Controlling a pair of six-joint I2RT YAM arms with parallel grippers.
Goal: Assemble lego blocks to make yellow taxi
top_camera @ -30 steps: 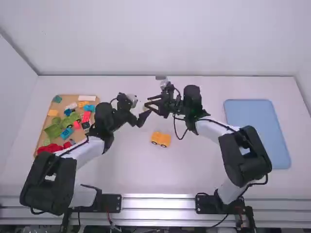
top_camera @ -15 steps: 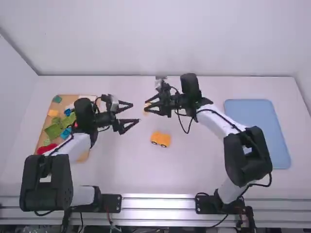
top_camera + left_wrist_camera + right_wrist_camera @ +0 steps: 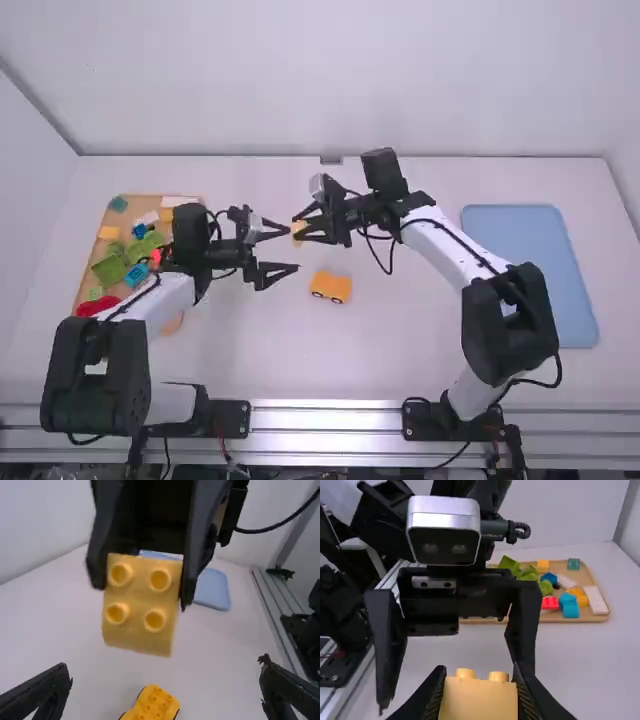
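Your open left jaws (image 3: 293,248) have advanced toward the yellow studded plastic block (image 3: 140,611) gripped by your right jaws (image 3: 299,228), suggesting handover. The yellow wheeled plastic base (image 3: 331,286) lies at its 5 o'clock, on the bench (image 3: 390,350).

The block (image 3: 137,617) between the black right gripper's (image 3: 302,229) jaws is plain pale yellow. Lower than those jaws, the wheeled piece (image 3: 332,285) is orange-yellow, its wheels (image 3: 318,294) dark.
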